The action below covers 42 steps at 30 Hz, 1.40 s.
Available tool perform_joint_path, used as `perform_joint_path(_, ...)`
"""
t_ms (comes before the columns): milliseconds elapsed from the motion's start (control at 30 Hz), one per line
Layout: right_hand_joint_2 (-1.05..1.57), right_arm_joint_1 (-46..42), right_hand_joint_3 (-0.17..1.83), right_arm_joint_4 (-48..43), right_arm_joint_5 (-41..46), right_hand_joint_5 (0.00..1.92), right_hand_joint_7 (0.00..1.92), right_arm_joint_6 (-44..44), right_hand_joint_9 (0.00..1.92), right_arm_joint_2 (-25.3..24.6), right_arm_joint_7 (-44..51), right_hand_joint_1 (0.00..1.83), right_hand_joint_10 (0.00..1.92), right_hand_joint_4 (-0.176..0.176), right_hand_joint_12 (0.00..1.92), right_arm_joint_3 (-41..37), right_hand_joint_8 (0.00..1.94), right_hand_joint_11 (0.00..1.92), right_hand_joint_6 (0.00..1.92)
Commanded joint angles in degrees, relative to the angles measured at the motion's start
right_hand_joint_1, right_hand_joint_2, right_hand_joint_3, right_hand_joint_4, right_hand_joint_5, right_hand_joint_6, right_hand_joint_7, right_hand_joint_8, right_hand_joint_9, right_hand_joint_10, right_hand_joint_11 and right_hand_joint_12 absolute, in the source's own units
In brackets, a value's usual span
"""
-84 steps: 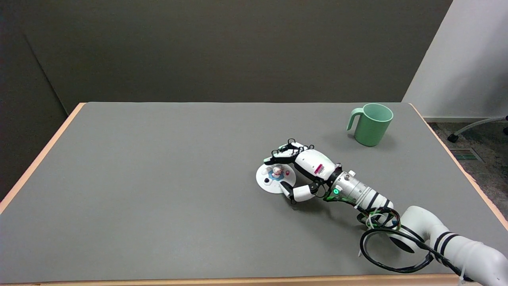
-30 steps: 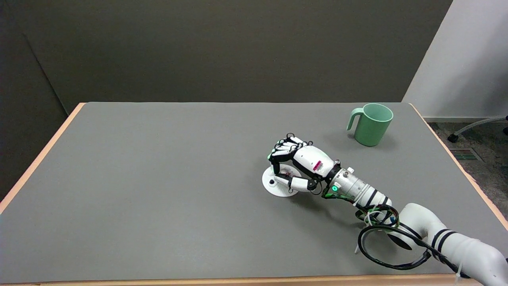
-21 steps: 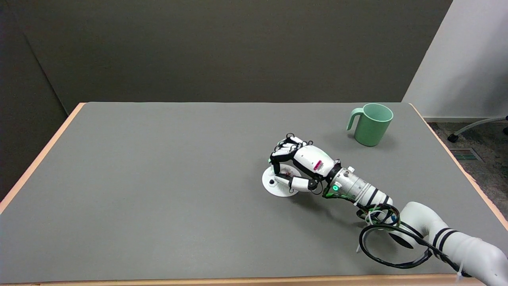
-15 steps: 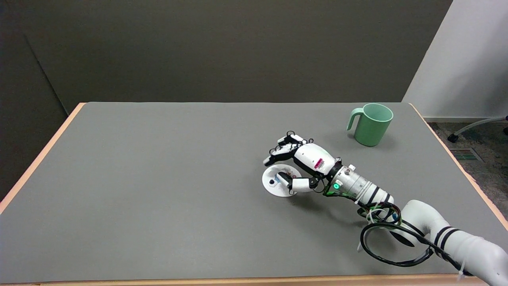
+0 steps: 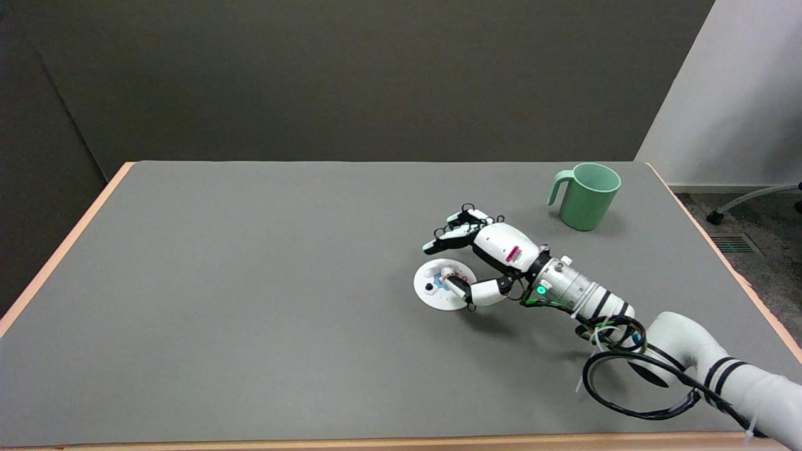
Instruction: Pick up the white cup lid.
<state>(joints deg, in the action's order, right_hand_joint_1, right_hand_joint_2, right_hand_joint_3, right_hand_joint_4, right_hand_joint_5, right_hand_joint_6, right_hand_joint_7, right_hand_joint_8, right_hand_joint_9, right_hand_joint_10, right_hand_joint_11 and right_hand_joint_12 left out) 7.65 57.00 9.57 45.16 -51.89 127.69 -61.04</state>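
- Since a second ago the right hand (image 5: 482, 260) has let go of the knob on the lid (image 5: 442, 289): then its fingers were curled down around that knob, now they are spread and raised off it.
- Meanwhile the arm has drawn back a little toward the lower right, and the lid lies where it lay, flat on the grey surface (image 5: 250, 282).
- As it stands, the hand holds nothing; its fingers (image 5: 452, 230) reach out above the lid's far edge, apart from it, and the thumb (image 5: 476, 291) lies low by the lid's near right rim. Whether the thumb touches the rim cannot be told.
- On top, the white lid carries a small figure with blue and pink marks and a dark dot near its left edge.
- Well apart, toward the far right corner, a green mug (image 5: 586, 195) stands upright with its handle turned left.
- Near the surface's front edge, a black cable (image 5: 633, 401) loops under the white arm.
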Motion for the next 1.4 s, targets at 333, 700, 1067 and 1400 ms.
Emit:
perform_joint_path(333, 0.68, -5.73, 0.94, 7.14, -0.15, 0.63, 0.68, -4.58, 0.56, 4.4, -0.76, 0.85, 0.27, -0.009, 0.9, -4.96, 0.19, 0.0, 0.19)
perform_joint_path(700, 0.72, -5.25, 0.9, 7.49, 0.14, 0.67, 0.71, -4.82, 0.49, 3.95, -0.64, 0.85, 0.41, -0.015, 0.88, -3.84, 0.19, 0.0, 0.17)
perform_joint_path(1067, 0.84, -5.01, 0.68, 7.18, -0.02, 0.72, 0.75, -4.34, 0.53, 2.56, -0.56, 0.91, 0.38, -0.011, 0.84, -3.73, 0.21, 0.0, 0.21)
perform_joint_path(1400, 0.93, -4.56, 0.58, 6.81, -0.18, 0.74, 0.74, -4.34, 0.48, 2.08, -0.56, 0.93, 0.53, 0.003, 0.84, -2.55, 0.34, 0.0, 0.42)
